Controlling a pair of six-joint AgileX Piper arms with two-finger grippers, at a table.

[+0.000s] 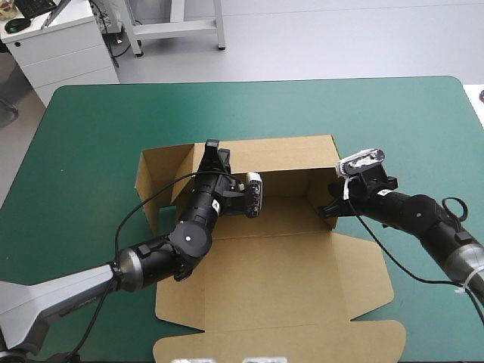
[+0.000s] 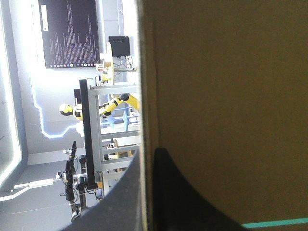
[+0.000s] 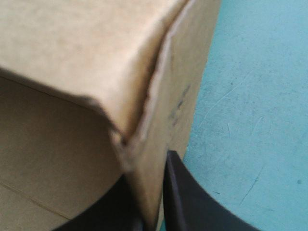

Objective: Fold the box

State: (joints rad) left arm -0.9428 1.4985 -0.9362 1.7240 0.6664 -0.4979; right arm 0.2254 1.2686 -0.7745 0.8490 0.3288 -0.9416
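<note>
The brown box [image 1: 287,265] lies mid-table with its far wall and both side walls raised and its lid flat toward the near edge. My left gripper [image 1: 212,148] sits on the top edge of the far wall near the left corner. In the left wrist view the gripper [image 2: 147,192] is shut on the box [image 2: 226,96], the board's edge running between its black fingers. My right gripper [image 1: 330,208] is at the right side wall. In the right wrist view that gripper [image 3: 151,211] is shut on the box [image 3: 72,48], one finger inside the wall and one outside, just below the corner.
The teal-green cover [image 1: 91,151] shows bare all round the box, widest at the left and the right. The lid's tab reaches almost to the near edge of the table. Beside the right wall the cover [image 3: 250,96] is bare.
</note>
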